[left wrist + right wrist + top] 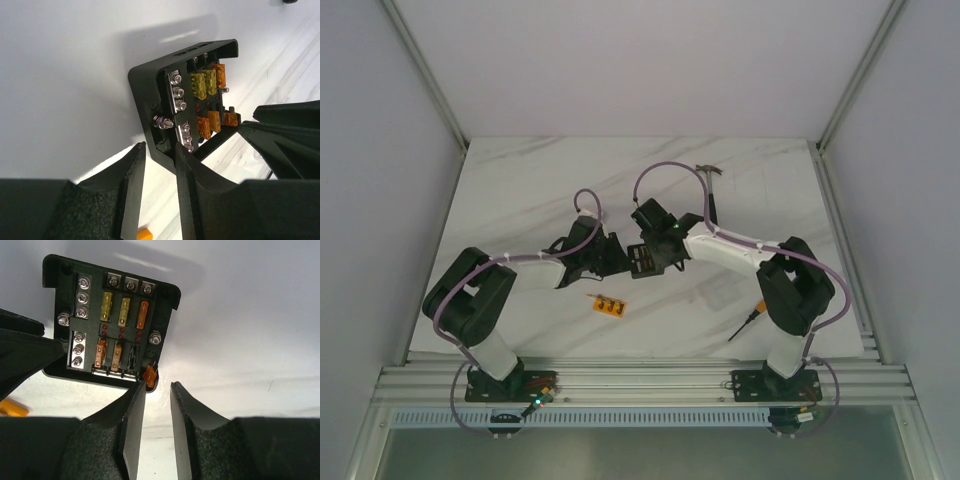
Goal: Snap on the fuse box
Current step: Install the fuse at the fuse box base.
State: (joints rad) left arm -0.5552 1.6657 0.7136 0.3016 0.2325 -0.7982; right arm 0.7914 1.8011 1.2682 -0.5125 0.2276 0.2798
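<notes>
**Top, left-wrist and right-wrist views.** The fuse box (pixel 642 262) lies at mid-table on the marble-patterned table (pixel 520 200), hemmed in between the two grippers, its fuses and screw terminals exposed. The left gripper (pixel 160 152) is released: its fingers (pixel 134 172) stand apart at the box's near corner, with a slit of table showing beside the box wall. The right gripper (pixel 157 388) is likewise released, with nothing between its fingers; one fingertip (pixel 136 392) is just beside the box's corner, where an orange fuse (pixel 150 375) juts out. An orange strip (pixel 610 306) lies near the box, toward the arm bases. A hammer (pixel 710 185) lies beyond the right gripper, toward the table's far edge, and a thin pointed tool (pixel 748 322) lies beside the right arm
</notes>
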